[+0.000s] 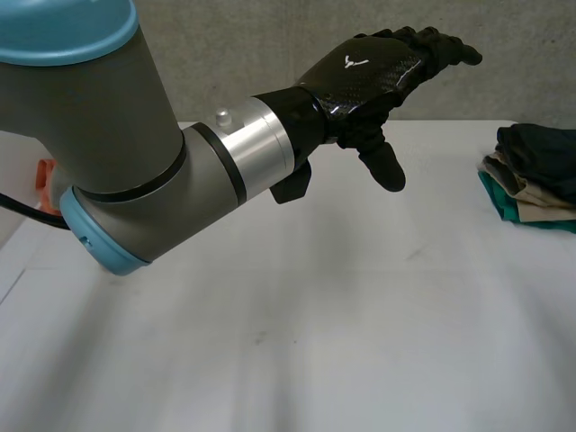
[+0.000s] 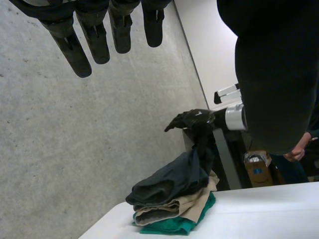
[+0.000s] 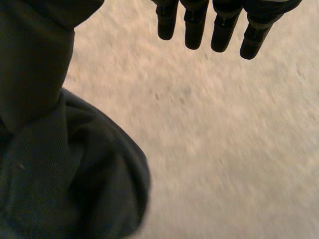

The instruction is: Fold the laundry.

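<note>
A: Hands first, from the left side. What is the left hand (image 1: 364, 76) doing?

B: It hangs in the air above the far part of the table (image 1: 297, 342), with fingers straight and thumb pointing down, and nothing is in it. I think it is placed so high to leave the middle of the table free for spreading.

A: And the laundry?

B: One pile (image 1: 531, 184) sits at the table's right edge. A dark garment (image 2: 169, 184) is on top, a beige piece (image 2: 172, 213) is under it, and a green piece (image 2: 174, 226) is at the bottom.

A: The right hand (image 2: 192, 118)?

B: It is directly above the pile, and the dark garment rises up to it like a column. It is open and leaves the top piece on the pile.
</note>
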